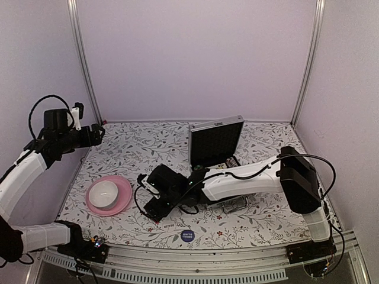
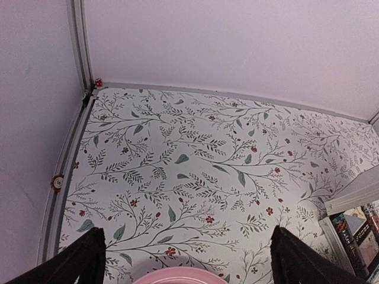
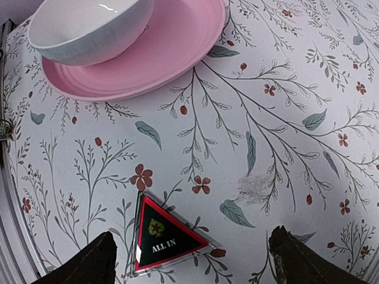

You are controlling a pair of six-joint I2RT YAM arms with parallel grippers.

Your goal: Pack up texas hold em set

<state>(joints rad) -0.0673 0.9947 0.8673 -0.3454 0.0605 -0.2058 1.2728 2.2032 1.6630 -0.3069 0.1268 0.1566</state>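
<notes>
Right gripper (image 3: 192,234) released, fingers spread low over the tabletop toward the near edge, red-black triangle (image 3: 163,239) lying flat between them; pink plate (image 3: 142,59) with white bowl (image 3: 89,29) just beyond, toward the left edge. Left gripper (image 2: 186,231) also released, empty, raised by the far left corner; silver case (image 1: 216,142) stands open near the far edge; blue disc (image 1: 187,235) near the near edge.

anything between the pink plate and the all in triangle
No object lies there. Only bare floral tablecloth runs from the pink plate to the all in triangle, as the right wrist view shows.
</notes>
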